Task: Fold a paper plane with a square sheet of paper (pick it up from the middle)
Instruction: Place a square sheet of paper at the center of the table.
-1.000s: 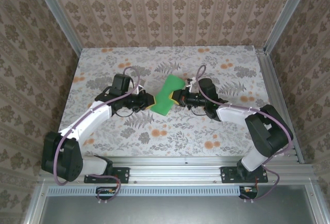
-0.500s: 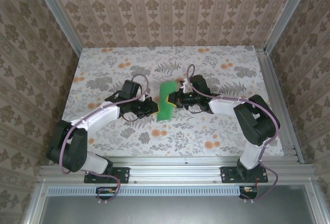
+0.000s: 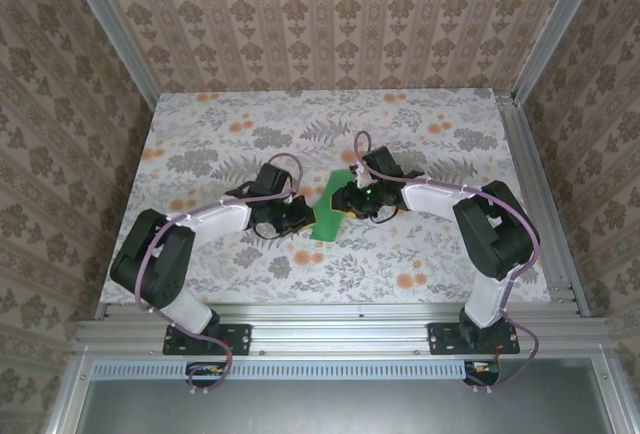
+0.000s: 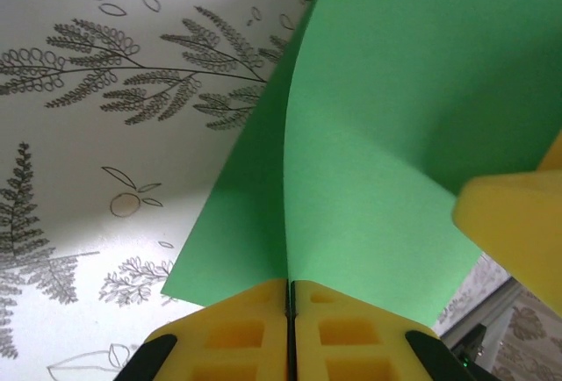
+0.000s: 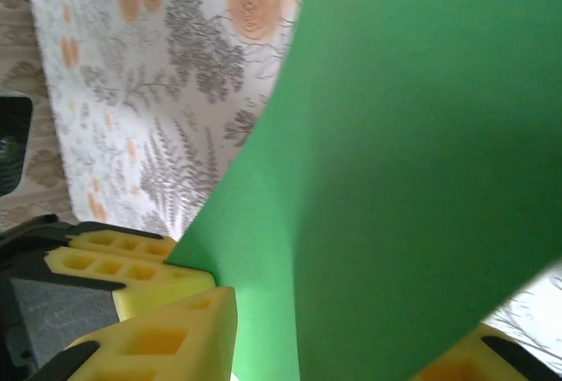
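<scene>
Floral tabletop (image 3: 430, 244), green paper (image 3: 328, 216) folded narrow

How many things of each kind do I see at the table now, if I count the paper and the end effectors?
green paper sheet: 1
end effectors: 2 (left end effector, right end effector)
Total: 3

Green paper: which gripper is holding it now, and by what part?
The left gripper pinches the square sheet of paper at its near edge, on the crease. The right gripper stands open around it, not clamping.
</scene>
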You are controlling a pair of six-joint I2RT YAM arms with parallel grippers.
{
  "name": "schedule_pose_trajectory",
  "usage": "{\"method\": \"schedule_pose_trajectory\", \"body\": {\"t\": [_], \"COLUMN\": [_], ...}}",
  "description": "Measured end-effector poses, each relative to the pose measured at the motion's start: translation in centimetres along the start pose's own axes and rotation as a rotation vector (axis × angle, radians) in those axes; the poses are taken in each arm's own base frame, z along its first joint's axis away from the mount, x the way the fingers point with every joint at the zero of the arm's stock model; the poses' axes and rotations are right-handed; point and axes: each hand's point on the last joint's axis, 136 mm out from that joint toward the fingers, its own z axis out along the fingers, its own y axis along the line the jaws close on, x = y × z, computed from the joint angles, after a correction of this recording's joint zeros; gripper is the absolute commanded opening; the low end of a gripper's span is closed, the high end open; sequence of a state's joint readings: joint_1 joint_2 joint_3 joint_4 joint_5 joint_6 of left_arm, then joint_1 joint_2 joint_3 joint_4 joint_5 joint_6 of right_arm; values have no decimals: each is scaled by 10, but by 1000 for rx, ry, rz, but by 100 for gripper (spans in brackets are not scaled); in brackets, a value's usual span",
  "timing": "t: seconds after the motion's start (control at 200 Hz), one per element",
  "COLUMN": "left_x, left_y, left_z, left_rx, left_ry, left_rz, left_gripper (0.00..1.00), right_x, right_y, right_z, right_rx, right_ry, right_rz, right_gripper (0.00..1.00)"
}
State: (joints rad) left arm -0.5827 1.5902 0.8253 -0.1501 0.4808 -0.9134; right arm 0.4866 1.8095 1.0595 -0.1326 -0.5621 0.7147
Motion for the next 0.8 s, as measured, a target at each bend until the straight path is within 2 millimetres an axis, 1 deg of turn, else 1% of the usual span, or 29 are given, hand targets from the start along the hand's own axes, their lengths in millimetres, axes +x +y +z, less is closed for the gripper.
{"method": "schedule_pose_trajectory", "body": {"t": [0.05,0.085,0.235,0.315,0.445,0.535,0.595,0.65,0.8], "left_x": [1,1,1,1,-1,-2,0,1,4], "left_y": [2,2,1,0,-6,-10,-11,-11,-12], "left_z": [4,6,15,16,17,18,20,23,31], "left_rx": [-13,-21,-38,-45,-43,-44,-46,-52,-63], "left_ry": [1,2,-4,-12,-30,-35,-33,-29,-12], "left_rz": [-6,-8,-14,-21,-15,-10,-9,-10,-5], "left_gripper": [9,9,9,9,9,9,9,9,9], "right_x": [1,1,3,1,-3,-3,-1,1,3], "right_y": [-6,-10,-30,-37,-44,-43,-42,-42,-47], "right_z": [-1,-2,-8,-18,-42,-57,-62,-62,-53], "right_rx": [33,54,131,160,190,190,180,174,159], "right_ry": [2,3,10,-3,-47,-79,-92,-93,-96], "right_rz": [0,-5,0,8,13,12,12,20,51], "right_gripper": [50,53,56,57,58,58,56,55,48]}}
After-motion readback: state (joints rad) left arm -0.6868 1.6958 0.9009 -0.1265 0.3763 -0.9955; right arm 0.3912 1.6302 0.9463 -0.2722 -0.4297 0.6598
